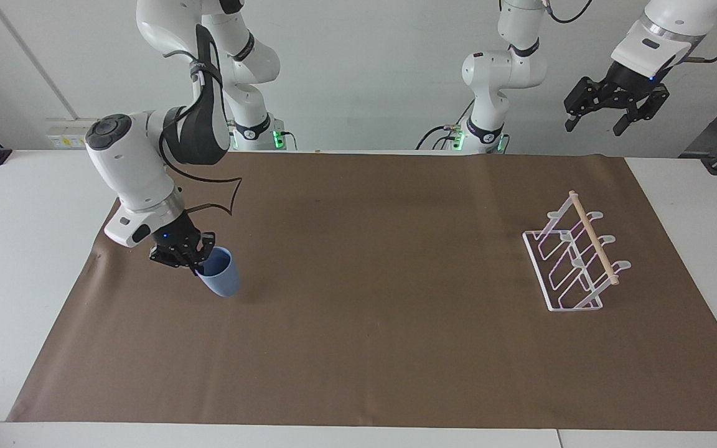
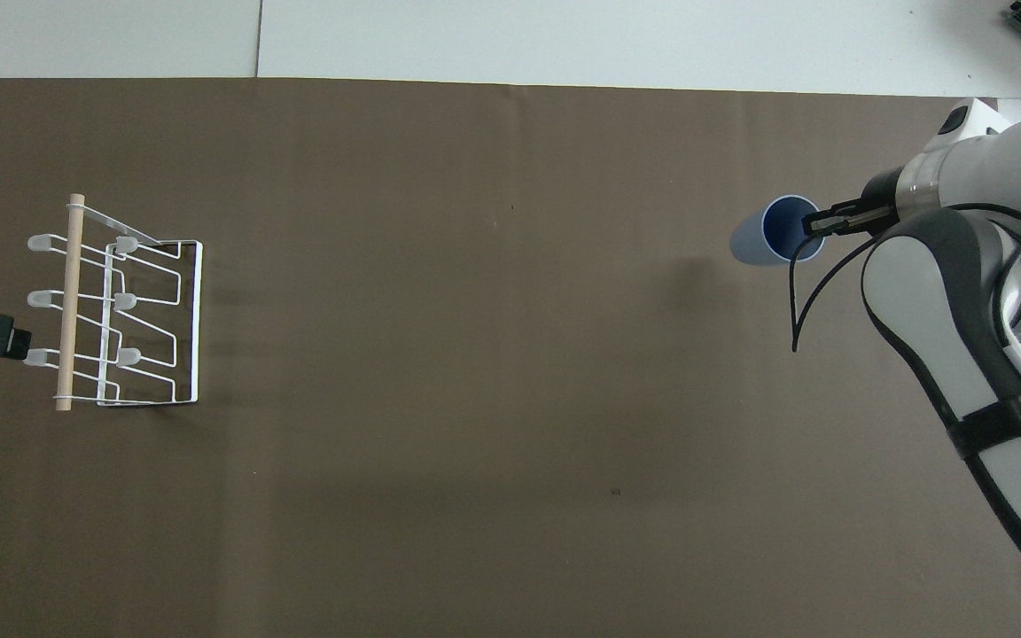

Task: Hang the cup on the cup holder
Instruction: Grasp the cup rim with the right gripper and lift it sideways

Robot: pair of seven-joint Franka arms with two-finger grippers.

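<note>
- Pinching the rim of the cup (image 1: 221,279), the right gripper (image 1: 195,263) has its fingertips closed on the cup's wall at the side toward the right arm's end of the table, 1 finger inside the mouth and 1 outside.
- In the overhead view the right gripper (image 2: 816,224) reaches across the rim of the cup (image 2: 772,232), whose dark blue inside faces up.
- The cup is light blue, tapered and without a handle; it hangs tilted, its rim leaning toward the gripper and its base pointing down and away from it.
- The cup's shadow lies apart from it on the brown mat (image 1: 371,298), so the cup is raised off the mat, over the part toward the right arm's end of the table.
- A loose black cable curls from the right arm's wrist above the mat.
- The cup holder (image 1: 573,255) stands on the mat toward the left arm's end of the table, well apart from the cup.
- It is a white wire rack with a rectangular base, slanted prongs with round tips, and a light wooden dowel (image 1: 592,237) along the top; no cup hangs on it.
- In the overhead view the cup holder (image 2: 120,312) shows 2 rows of 3 tips each.
- The left gripper (image 1: 610,107) waits high in the air at the left arm's end of the table, its fingers spread apart and holding nothing.
</note>
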